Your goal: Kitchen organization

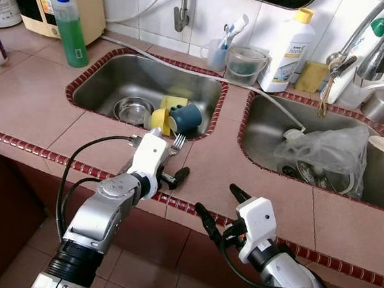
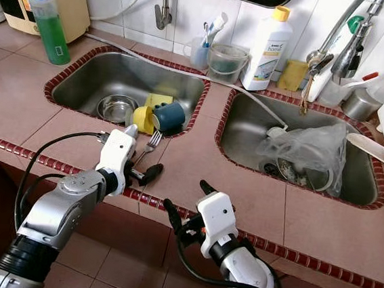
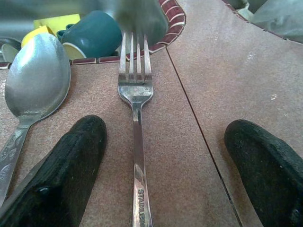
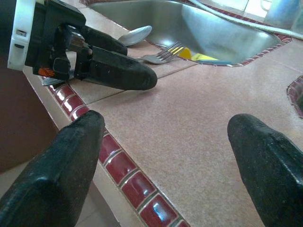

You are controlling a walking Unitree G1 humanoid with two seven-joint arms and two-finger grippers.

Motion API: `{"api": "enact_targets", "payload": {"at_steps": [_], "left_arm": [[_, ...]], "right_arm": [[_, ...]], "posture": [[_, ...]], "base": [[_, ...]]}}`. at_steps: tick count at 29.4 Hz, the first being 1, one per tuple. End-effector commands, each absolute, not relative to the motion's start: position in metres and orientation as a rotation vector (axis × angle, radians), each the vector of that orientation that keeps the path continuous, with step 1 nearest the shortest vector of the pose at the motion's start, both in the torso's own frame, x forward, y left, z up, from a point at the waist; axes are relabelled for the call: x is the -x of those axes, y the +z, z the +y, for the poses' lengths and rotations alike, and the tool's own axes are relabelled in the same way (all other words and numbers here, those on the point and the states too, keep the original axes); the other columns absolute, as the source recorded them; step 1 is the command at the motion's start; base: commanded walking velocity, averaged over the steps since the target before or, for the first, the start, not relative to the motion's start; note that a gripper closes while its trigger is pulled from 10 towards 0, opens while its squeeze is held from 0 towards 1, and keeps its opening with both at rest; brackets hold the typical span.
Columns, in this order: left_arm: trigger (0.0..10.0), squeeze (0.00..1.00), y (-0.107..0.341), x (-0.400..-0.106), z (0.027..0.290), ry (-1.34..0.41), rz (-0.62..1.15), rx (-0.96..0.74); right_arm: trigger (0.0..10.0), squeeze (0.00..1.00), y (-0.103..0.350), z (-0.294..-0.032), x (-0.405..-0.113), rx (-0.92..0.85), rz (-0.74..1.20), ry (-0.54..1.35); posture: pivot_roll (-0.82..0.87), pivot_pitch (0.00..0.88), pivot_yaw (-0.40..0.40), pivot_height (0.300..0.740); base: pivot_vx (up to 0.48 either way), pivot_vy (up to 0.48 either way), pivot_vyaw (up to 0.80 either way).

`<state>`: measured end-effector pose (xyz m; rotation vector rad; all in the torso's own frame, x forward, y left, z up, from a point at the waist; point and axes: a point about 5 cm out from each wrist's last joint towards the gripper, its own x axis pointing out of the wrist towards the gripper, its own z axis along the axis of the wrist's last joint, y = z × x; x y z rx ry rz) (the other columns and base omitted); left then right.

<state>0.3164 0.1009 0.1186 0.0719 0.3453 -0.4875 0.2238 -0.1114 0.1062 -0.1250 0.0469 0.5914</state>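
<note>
Two silver, cylindrical metal arms here, each darkening to a ribbed black collar near the lower end. The left end effector (image 1: 166, 171) has a boxy white housing and two long black fingers with a rough, grainy surface. The right end effector (image 1: 216, 211) has the same white block and black fingers. Black cables loop off both wrists, and there's a small orange tag by the left one's finger mount.

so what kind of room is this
Most likely a home kitchen: a tiled counter with two steel sinks, a faucet at the right sink, a fork and spoon by the left gripper.
</note>
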Motion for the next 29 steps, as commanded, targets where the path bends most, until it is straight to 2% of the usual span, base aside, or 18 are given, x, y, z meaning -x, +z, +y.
{"api": "enact_targets", "payload": {"at_steps": [1, 9, 21, 22, 25, 26, 27, 29], "left_arm": [[10.0, 0.00, 0.106, -0.315, 0.102, -0.471, 0.422, -0.061], [10.0, 0.00, 0.092, -0.311, 0.101, -0.436, 0.515, -0.020], [10.0, 0.00, 0.092, -0.311, 0.105, -0.415, 0.494, -0.040], [7.6, 0.00, 0.093, -0.312, 0.104, -0.419, 0.488, -0.035], [7.4, 0.00, 0.093, -0.312, 0.105, -0.423, 0.483, -0.039], [5.2, 0.00, 0.093, -0.312, 0.105, -0.425, 0.480, -0.041], [4.6, 0.00, 0.093, -0.312, 0.106, -0.426, 0.479, -0.045], [4.7, 0.00, 0.093, -0.312, 0.107, -0.424, 0.476, -0.060]], "right_arm": [[10.0, 0.00, 0.111, -0.115, -0.224, 0.134, 0.034, 0.584], [10.0, 0.00, 0.111, -0.113, -0.221, 0.132, 0.039, 0.584], [10.0, 0.00, 0.112, -0.113, -0.220, 0.148, 0.038, 0.591], [10.0, 0.00, 0.112, -0.114, -0.221, 0.151, 0.037, 0.589], [10.0, 0.00, 0.113, -0.115, -0.222, 0.156, 0.034, 0.585], [10.0, 0.00, 0.113, -0.116, -0.222, 0.157, 0.033, 0.584], [10.0, 0.00, 0.113, -0.116, -0.223, 0.156, 0.032, 0.581], [10.0, 0.00, 0.113, -0.116, -0.223, 0.156, 0.031, 0.581]], "posture": [[-0.03, 0.085, -0.036, 0.731], [-0.04, 0.090, -0.035, 0.731], [-0.04, 0.091, -0.036, 0.731], [-0.04, 0.087, -0.035, 0.731], [-0.05, 0.084, -0.032, 0.731], [-0.05, 0.083, -0.031, 0.731], [-0.05, 0.081, -0.030, 0.731], [-0.05, 0.080, -0.030, 0.731]], "base": [[0.000, 0.000, 0.00], [0.000, 0.000, 0.00], [0.000, 0.000, 0.00], [0.000, 0.000, 0.00], [0.000, 0.000, 0.00], [0.000, 0.000, 0.00], [0.000, 0.000, 0.00], [0.000, 0.000, 0.00]]}}
